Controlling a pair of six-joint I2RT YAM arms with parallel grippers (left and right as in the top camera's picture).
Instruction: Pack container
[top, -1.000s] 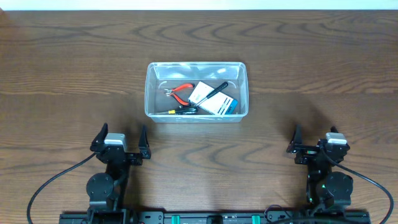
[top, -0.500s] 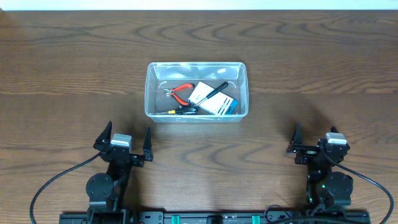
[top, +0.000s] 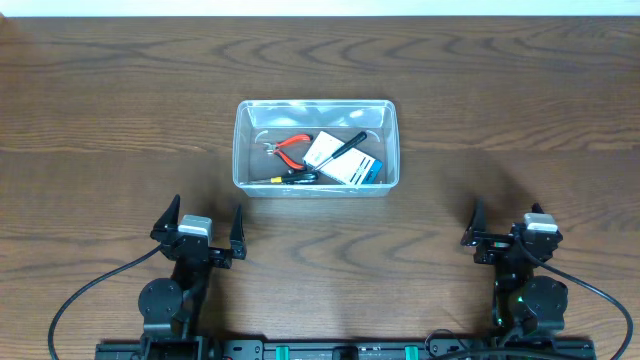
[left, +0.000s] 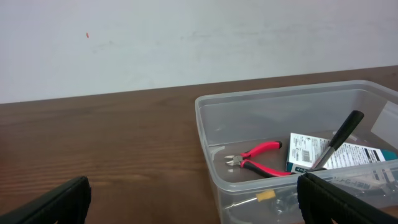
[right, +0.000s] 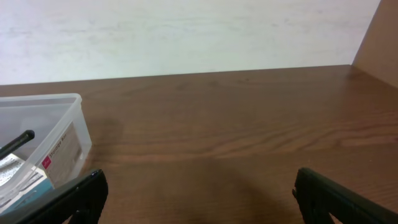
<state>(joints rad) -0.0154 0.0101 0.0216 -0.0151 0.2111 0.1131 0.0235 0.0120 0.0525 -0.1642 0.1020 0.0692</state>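
Left gripper (top: 205, 218) gapes wide and empty near the front of the table (top: 100, 120), having shifted slightly rightward since a second ago. The container (top: 243, 150) sits mid-table, unmoved. The right gripper (top: 508, 225), equally spread and holding nothing, is unchanged.

We think this is a robot lab: a brown wood table (top: 100, 120), a plain white wall (left: 186, 37), and two wired robot arms (top: 165, 298) (top: 530, 295).

A dark brown wood-grain table (top: 100, 100) fills the frame. A white wall (left: 186, 37) runs along its upper edge. Near the centre lie red-handled pliers (top: 295, 142), a white-and-blue card packet (top: 350, 168) and a black-handled tool (top: 352, 142).
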